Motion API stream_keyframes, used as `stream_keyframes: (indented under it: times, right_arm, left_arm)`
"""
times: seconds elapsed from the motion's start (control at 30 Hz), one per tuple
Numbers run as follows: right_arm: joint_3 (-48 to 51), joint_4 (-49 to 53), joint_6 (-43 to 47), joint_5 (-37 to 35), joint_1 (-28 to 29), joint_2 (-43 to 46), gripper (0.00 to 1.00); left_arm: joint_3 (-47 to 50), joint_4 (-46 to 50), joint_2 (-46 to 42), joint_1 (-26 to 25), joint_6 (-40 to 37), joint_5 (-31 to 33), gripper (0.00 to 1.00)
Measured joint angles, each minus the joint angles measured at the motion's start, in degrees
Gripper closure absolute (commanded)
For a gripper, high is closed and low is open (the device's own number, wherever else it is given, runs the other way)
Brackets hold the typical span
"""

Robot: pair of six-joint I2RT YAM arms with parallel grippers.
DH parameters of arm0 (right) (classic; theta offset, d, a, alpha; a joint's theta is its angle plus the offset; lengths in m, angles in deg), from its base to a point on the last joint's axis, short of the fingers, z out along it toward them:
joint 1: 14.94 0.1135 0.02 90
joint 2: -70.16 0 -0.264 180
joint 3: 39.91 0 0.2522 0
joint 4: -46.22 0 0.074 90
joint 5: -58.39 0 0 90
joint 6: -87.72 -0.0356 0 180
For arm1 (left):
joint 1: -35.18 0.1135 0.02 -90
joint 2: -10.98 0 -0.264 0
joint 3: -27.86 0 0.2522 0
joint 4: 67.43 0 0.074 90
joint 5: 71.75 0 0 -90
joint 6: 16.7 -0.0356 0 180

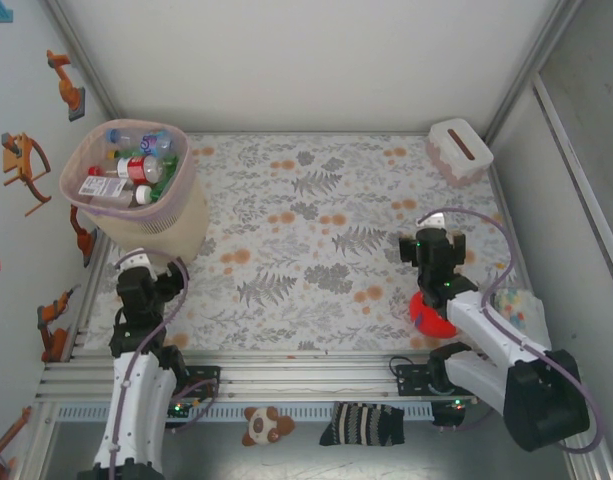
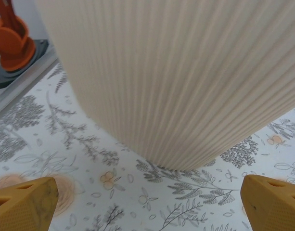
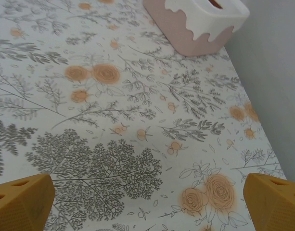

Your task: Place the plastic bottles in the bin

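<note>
- All plastic bottles (image 1: 134, 168) I can make out lie inside the bin (image 1: 191, 228), heaped up close to its rim: clear, green and brownish ones with mixed caps.
- Bin stands upright at the far-left corner of the floral mat (image 1: 306, 230), against the left wall.
- Left gripper (image 2: 147, 204): jaws wide apart, nothing between them, low over the mat just beside the bin's ribbed wall.
- Right gripper (image 3: 147, 204): jaws wide apart too, nothing held, over bare mat on the right side and facing the tissue box (image 3: 195, 24).
- Red round toy (image 1: 426, 320) sits under the right arm; not a bottle, leave it.
- Judgement: task looks done or very nearly. The mat under both arms is hidden, so I can't rule out a stray bottle there.
</note>
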Motion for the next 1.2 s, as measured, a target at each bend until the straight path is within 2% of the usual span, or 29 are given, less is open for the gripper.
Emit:
stream_keyframes:
  times: [0.23,0.47,0.7,0.97,1.2]
  right_arm:
    - [3.85,-9.42,-0.02,4.39,-5.79,-3.69,0.01]
    - [4.44,-18.14,0.13,8.61,-8.39,-8.81,0.01]
    - [4.66,-27.41,1.22,13.33,-11.74,-15.10,0.01]
    - [4.63,-36.33,0.09,20.87,-17.18,-22.64,0.01]
    - [4.46,-41.24,-0.28,25.73,-17.77,-28.65,0.02]
  left_arm:
    - [2.16,-17.53,13.57,-2.67,-4.66,-1.81,0.00]
    - [1.88,-36.52,31.85,-3.28,-9.25,-9.44,0.02]
    - [-1.25,-49.72,46.62,-3.32,-11.87,-16.20,0.03]
    - [-4.52,-58.21,56.46,-3.39,-13.25,-20.20,0.03]
    - [-6.16,-57.81,57.92,-3.08,-13.31,-21.73,0.03]
